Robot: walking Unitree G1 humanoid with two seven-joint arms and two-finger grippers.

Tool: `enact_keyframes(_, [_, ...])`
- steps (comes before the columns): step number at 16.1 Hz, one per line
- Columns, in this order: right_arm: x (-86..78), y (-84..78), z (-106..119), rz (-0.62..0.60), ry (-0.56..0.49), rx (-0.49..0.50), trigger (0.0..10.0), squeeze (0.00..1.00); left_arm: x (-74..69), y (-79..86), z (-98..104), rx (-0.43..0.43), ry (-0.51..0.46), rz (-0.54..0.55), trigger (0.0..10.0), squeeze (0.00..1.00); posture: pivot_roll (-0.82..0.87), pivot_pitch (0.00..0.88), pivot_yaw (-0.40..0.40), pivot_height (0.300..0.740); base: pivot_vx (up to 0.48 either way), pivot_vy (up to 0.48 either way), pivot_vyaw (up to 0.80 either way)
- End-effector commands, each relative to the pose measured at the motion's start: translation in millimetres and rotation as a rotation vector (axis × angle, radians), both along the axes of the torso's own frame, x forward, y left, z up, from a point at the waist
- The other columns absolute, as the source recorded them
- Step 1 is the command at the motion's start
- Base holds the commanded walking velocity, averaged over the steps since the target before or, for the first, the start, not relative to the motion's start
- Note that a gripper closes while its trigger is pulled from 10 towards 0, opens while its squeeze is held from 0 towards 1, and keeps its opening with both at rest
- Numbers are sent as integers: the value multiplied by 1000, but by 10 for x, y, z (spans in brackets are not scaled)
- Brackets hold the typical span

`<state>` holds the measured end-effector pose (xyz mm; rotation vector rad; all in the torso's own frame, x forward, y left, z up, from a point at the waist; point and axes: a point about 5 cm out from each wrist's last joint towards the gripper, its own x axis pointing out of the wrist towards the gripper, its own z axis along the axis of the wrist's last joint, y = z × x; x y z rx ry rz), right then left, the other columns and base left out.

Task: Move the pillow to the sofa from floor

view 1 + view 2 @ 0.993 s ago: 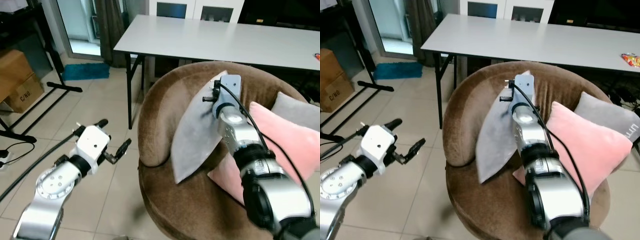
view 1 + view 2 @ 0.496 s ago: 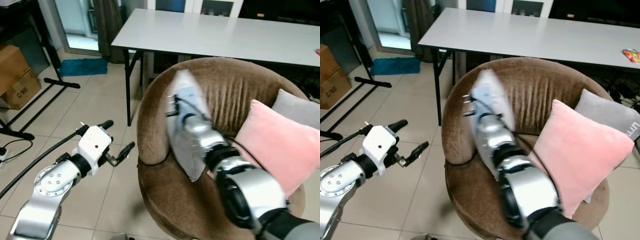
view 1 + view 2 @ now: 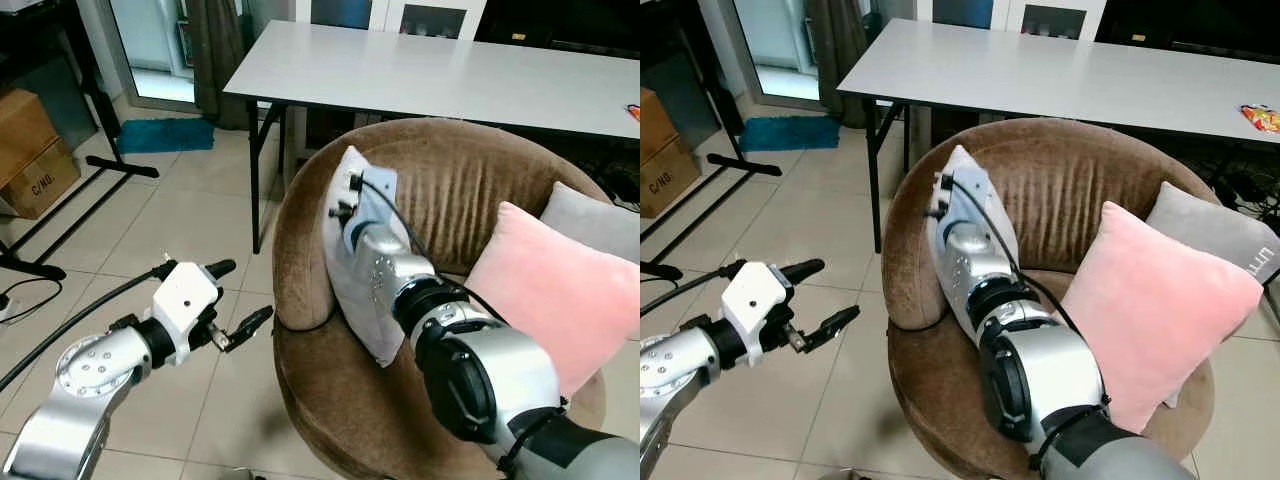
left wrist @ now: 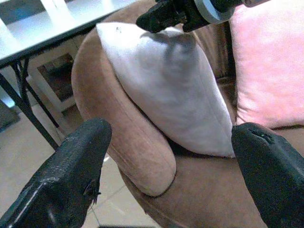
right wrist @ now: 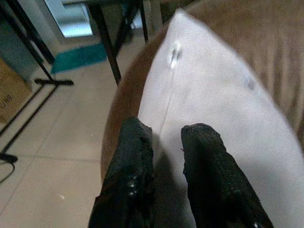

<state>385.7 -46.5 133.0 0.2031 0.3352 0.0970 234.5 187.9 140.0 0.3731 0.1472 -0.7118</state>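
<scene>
The right pincer [image 5: 166, 142] has its fingers a narrow gap apart, pressed against the grey pillow [image 3: 360, 270], which leans upright against the left inner wall of the brown sofa [image 3: 300, 260] — whether it truly grips the fabric is hard to tell. The left pincer [image 3: 232, 297] hangs spread wide over the tiled floor [image 3: 180, 210], holding nothing. A cardboard box [image 3: 35, 150] carries the lettering "C/NO". A pink cushion [image 3: 560, 290] partly hides another grey one [image 3: 590, 215].
</scene>
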Motion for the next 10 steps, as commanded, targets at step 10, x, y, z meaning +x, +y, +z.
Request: enact_keyframes(10, [-459, -1019, 324, -26, -449, 181, 10000, 0, 127, -19, 240, -119, -181, 309, 10000, 27, -18, 0, -16, 740, 0, 0, 0])
